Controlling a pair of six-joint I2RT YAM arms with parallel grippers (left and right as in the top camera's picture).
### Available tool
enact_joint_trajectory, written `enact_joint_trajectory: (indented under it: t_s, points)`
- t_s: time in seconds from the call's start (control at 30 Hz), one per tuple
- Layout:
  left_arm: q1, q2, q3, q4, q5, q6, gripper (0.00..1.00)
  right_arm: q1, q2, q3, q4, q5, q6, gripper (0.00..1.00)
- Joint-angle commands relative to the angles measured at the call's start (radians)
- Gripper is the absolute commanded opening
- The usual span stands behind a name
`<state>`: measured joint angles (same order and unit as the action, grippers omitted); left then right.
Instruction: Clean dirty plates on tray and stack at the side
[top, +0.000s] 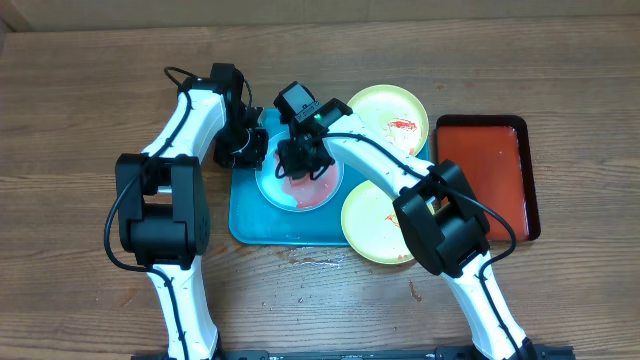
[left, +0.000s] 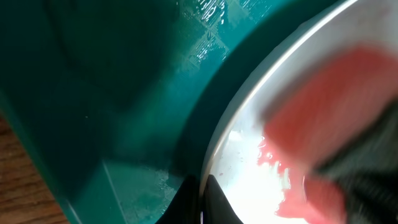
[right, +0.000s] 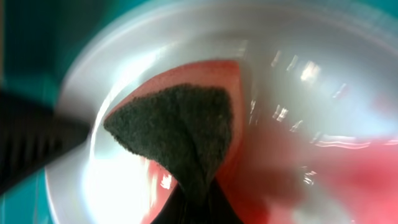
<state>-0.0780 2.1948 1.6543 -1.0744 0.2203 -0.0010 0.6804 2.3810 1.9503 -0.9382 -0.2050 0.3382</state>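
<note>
Left arm: rises from the near edge with its elbow out to the left, the forearm reaching far and turning right. Left gripper: pointed down and held low; jaws closed.

Right arm: comes from the near right, stretched far and to the left. Right gripper: pointed down, clamped on a red sponge with a dark green scouring side.

The two grippers are just beside each other, not touching.

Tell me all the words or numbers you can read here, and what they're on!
None: no word, number or label can be read in any view.
The teal tray, the red tray, the pale blue plate and the two yellow-green plates carry no print.
The red sponge in the right claw: no label.
Wrist views: too blurred for small lettering.
</note>
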Motion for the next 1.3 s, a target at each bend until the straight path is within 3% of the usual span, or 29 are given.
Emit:
enact_joint_trajectory:
  t_s: [0.0, 0.13, 0.3, 0.5, 0.57, 0.73, 1.0, 1.27]
  points:
    - [0.005, 0.009, 0.009, 0.006, -0.010, 0.012, 0.04, 0.003, 0.018, -0.005, -0.080, -0.090, -0.040, 0.04]
    - [0.005, 0.009, 0.009, 0.006, -0.010, 0.013, 0.04, -0.013, 0.015, 0.004, -0.169, 0.084, -0.038, 0.04]
    - [0.005, 0.009, 0.009, 0.006, -0.010, 0.013, 0.04, -0.021, 0.015, 0.062, -0.247, 0.448, 0.042, 0.04]
    - [0.005, 0.009, 0.009, 0.006, -0.009, 0.012, 0.04, -0.014, 0.016, 0.071, -0.151, 0.608, 0.050, 0.04]
    - [0.005, 0.009, 0.009, 0.006, -0.010, 0.013, 0.04, -0.014, 0.019, 0.069, -0.096, 0.563, 0.023, 0.04]
    - [0.005, 0.009, 0.009, 0.006, -0.010, 0.012, 0.04, -0.014, 0.050, 0.066, 0.012, 0.218, -0.085, 0.04]
    - [0.005, 0.009, 0.009, 0.010, -0.010, 0.012, 0.04, -0.013, 0.081, 0.067, -0.080, -0.332, -0.227, 0.04]
    - [0.005, 0.009, 0.009, 0.009, -0.010, 0.012, 0.04, -0.040, 0.066, 0.067, -0.213, -0.388, -0.281, 0.04]
